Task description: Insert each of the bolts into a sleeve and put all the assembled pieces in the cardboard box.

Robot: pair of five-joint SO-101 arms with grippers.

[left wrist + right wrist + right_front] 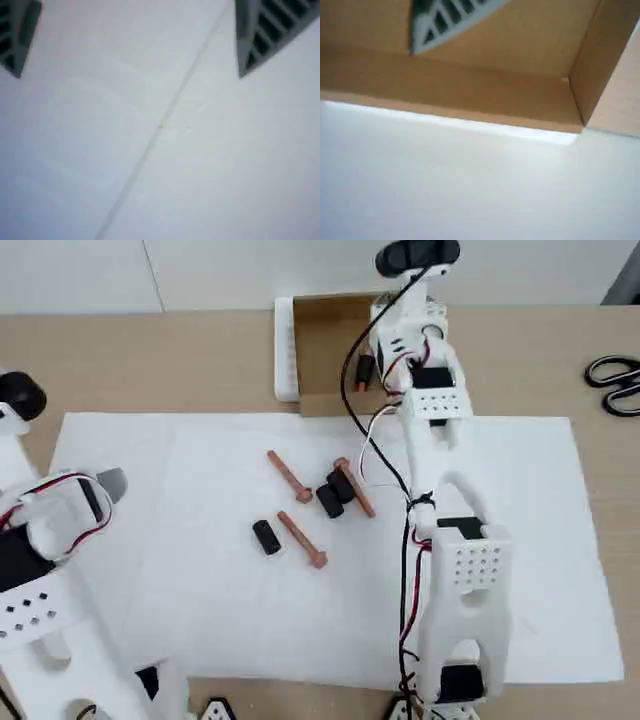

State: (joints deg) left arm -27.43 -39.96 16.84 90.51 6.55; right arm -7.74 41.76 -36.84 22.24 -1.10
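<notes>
My left jaws gape empty over the paper point(150, 165); right jaws at the box point(470, 85), grip I cannot tell; tan worktop point(150, 360) beneath.

Matt cardboard box point(322, 348); white paper sheet point(200, 610) — smooth, matt.

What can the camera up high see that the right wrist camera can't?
The high view adds three bolts and three black sleeves lying on the sheet, plus scissors near the table's edge. The right wrist view adds a close look at the box's inside corner. Both show the cardboard box and the white sheet.
</notes>
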